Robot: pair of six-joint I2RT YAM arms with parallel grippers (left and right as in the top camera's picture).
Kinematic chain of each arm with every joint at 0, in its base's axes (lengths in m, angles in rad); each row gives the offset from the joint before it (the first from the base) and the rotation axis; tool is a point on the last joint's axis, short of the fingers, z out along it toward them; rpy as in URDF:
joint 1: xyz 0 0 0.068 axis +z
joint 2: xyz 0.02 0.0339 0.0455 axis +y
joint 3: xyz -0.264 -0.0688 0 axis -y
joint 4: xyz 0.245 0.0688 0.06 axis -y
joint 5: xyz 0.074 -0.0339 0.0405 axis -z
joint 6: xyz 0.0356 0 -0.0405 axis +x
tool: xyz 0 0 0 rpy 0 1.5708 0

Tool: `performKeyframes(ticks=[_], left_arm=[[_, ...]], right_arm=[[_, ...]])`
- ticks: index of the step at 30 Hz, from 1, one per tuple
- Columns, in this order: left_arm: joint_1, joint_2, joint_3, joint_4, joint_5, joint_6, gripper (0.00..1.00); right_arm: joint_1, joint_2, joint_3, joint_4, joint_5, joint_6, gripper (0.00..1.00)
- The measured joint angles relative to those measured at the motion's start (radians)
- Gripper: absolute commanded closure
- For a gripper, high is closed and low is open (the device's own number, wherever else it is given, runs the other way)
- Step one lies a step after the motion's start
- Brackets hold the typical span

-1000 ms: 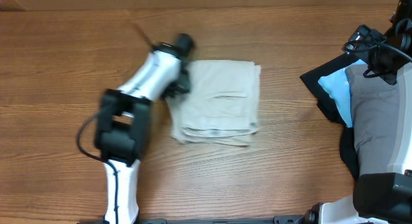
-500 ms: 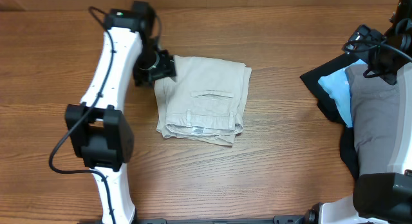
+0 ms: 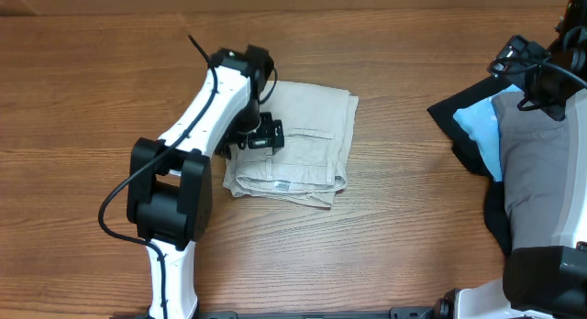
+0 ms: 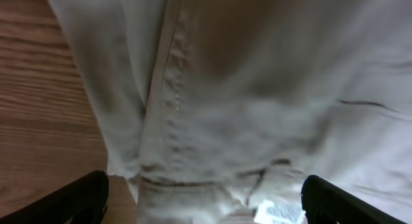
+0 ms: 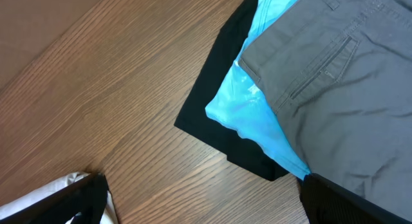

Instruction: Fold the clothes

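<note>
Near the middle of a wooden table (image 3: 404, 236), seen from overhead, a pair of pale cream shorts (image 3: 307, 145) lies folded into a rough rectangle with several layers stacked. The cloth is soft and lightly creased. A dark welt pocket slit (image 3: 308, 133) runs across its middle, and the waistband forms the 6 o'clock edge, where the layers show as thin stacked lines. A small white label (image 3: 282, 185) sits on that waistband. The left wrist camera also catches the label (image 4: 280, 213), but any writing on it is too blurred to read. That same close view shows a line of stitching running down the fabric and a belt loop near the band.

The left gripper (image 3: 261, 136) sits over the 9 o'clock side of the shorts. Its two black fingers (image 4: 64, 199) are spread wide apart, with the cream cloth filling the gap between them. Whether they touch the cloth cannot be told.

At the table's 3 o'clock edge, well apart from the shorts, is a pile of other clothes: a black garment (image 3: 459, 126) at the bottom, a light blue one (image 3: 479, 128) over it, and a grey one (image 3: 537, 163) with a pocket seam on top.

The right gripper (image 5: 206, 208) hangs above this pile, its fingers held wide apart and holding nothing.
</note>
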State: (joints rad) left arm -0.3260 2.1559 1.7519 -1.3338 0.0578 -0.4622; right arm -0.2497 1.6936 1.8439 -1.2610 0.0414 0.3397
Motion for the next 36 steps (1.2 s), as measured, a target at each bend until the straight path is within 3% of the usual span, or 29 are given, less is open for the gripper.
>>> performKeyframes(ticks=[7,19,29,36], left_arm=[[-0.002,0.000,-0.141,0.121,-0.001,-0.015,0.01],[-0.002,-0.037,-0.202,0.179,-0.010,0.030,0.00],[-0.002,-0.022,-0.134,-0.013,-0.128,0.078,0.00],[-0.002,-0.021,-0.043,-0.059,-0.173,0.108,0.00]], right_arm=[[0.000,0.000,0.000,0.000,0.000,0.000,0.00],[0.000,0.000,0.000,0.000,0.000,0.000,0.00],[0.000,0.000,0.000,0.000,0.000,0.000,0.00],[0.000,0.000,0.000,0.000,0.000,0.000,0.00]])
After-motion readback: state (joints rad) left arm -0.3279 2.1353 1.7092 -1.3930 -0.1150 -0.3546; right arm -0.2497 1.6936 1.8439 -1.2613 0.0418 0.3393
